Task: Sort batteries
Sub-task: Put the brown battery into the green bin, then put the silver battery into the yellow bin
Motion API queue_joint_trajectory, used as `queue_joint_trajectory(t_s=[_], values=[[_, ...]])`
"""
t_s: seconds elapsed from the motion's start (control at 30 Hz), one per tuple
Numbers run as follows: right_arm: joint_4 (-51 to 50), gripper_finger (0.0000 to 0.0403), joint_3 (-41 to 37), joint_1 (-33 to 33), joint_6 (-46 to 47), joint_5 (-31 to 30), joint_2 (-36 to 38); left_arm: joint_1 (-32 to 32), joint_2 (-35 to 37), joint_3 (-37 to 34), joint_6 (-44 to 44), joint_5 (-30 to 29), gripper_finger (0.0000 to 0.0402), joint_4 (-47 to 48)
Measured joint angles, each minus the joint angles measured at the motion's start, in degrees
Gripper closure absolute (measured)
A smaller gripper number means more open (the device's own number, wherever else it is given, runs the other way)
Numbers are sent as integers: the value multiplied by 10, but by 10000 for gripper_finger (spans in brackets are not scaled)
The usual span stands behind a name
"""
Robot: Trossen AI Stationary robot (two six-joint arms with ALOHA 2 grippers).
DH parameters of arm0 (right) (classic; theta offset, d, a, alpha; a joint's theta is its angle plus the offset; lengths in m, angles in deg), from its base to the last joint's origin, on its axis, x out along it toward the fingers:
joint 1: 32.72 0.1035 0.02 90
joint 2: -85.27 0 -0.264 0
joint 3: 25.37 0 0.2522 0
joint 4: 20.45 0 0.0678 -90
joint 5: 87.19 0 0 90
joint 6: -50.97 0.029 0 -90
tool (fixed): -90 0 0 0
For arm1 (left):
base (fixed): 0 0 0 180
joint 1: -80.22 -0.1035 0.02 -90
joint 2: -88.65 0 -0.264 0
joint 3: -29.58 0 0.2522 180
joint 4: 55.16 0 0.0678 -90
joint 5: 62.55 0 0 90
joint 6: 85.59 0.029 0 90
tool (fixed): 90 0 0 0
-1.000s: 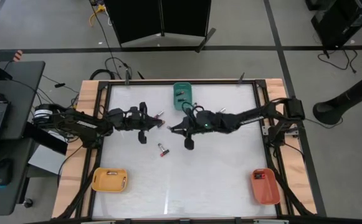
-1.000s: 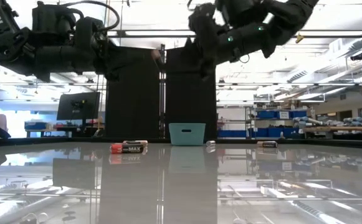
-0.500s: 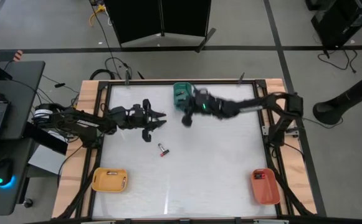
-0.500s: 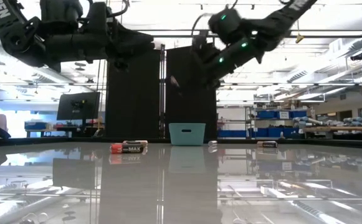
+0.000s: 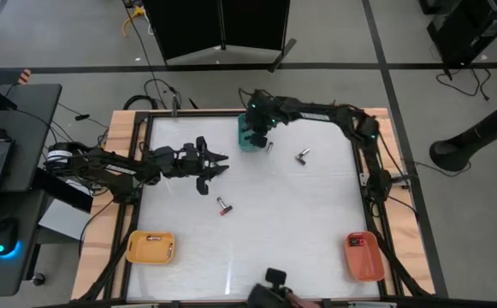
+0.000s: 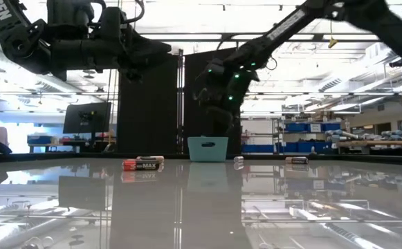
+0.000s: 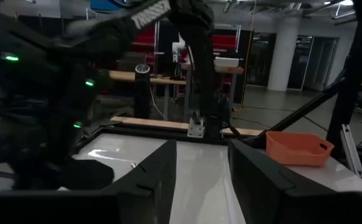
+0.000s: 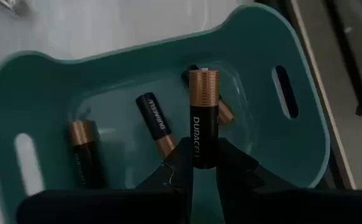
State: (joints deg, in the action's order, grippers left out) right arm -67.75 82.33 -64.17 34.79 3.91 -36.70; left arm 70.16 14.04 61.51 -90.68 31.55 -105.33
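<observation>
sorting partly done, by the look of things. near the front left corner of the table, yellow tray with at least one battery inside; near the front right corner, orange tray, contents too small to tell. toward the middle, left of centre, loose red-ended battery lying on the bare top, not yet sorted. farther back, left gripper hovering above the left half, fingers apart and empty. toward the back edge, right of the green tray, two more loose batteries: a small one just beside the tray and another a little farther right. at the middle of the back edge, right gripper poised over the green tray, clamped on a black-and-copper battery held upright, not yet released; three batteries already lying in that tray.

judged remaining: release of the held battery, then at least three loose ones to collect.

against the earlier frames: right arm moved from the table's middle to the back edge over the green tray; left gripper gone from closed to spread, barely shifted; red-ended battery unmoved; a dark object newly in view at the front edge, not identifiable.
</observation>
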Motion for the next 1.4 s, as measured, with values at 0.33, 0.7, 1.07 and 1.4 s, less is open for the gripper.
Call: queue_joint_trajectory(t_s=[0.33, 0.7, 1.07, 1.4], values=[[-170, 347, 178, -13, -41, 1, -131, 0, 0, 0, -1, 0, 249, 50], [-208, 293, 194, -7, -44, -14, -113, 0, 0, 0, 0, 0, 249, 60], [-241, 332, 186, 45, -46, -45, 14, -16, 0, 70, 5, 0, 279, 283], [-172, 393, -8, 98, 2, -34, 155, -58, 0, 223, 15, -78, 308, 721]])
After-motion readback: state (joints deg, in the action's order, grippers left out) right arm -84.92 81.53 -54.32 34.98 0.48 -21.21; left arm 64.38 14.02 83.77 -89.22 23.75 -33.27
